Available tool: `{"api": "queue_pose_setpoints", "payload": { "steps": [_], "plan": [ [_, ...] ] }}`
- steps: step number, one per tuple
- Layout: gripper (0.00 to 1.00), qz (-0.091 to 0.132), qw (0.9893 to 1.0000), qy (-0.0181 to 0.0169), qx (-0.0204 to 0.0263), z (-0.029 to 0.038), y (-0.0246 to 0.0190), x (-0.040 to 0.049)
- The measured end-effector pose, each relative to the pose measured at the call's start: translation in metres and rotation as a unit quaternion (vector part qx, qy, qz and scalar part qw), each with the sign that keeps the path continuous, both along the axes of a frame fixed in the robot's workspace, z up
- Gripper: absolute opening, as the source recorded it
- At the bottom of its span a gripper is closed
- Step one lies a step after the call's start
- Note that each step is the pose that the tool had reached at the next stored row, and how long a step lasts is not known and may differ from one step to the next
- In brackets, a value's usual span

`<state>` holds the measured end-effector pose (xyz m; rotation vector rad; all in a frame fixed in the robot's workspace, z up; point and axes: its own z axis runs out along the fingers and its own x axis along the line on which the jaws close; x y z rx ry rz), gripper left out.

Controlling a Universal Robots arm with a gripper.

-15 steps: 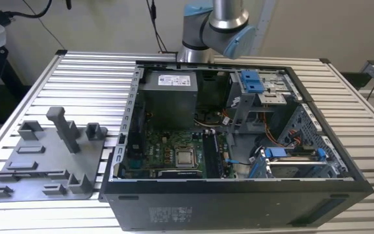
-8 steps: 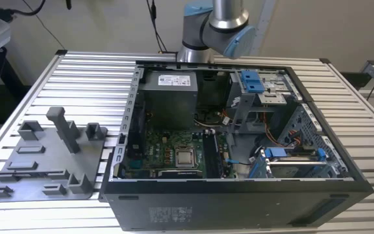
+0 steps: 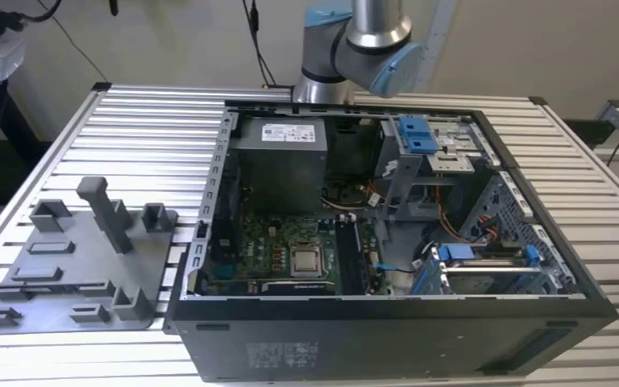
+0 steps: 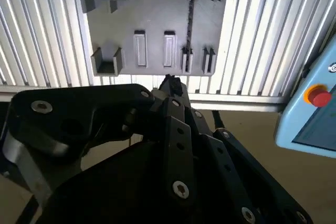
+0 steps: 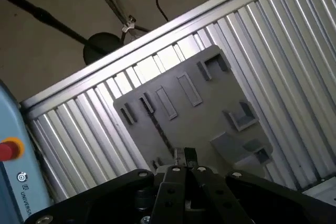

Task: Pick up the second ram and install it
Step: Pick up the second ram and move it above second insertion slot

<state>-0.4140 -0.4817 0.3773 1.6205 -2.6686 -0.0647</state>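
While your gripper [image 5: 184,156] hangs high with its fingertips pressed together on nothing, the second ram [image 4: 190,11] stands well below and ahead of it, set on edge in a narrow slot of the grey holder plate [image 4: 152,3], probably so its upper edge offers you a clean pinch; farther out, the ribbed aluminium table [image 4: 42,35] carries that plate

White label [image 3: 291,131] on PSU [image 3: 277,165] and pale print [image 3: 288,355] on case front [image 3: 417,343], exterior view: too small to read. Blue pendant [image 5: 23,182] in first wrist view bears a maker's mark near its red button [image 5: 6,149].
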Motion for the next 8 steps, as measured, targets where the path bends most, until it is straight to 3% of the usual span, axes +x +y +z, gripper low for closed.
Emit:
{"api": "queue_pose_setpoints", "payload": {
  "steps": [4, 8],
  "plan": [
    [0.11, 0.036, 0.9993, 0.0, -0.0002, -0.0009, 0.0, 0.0],
    [0.11, 0.073, 0.9973, 0.0001, -0.0002, -0.002, 0.0, 0.0]
  ]
}}
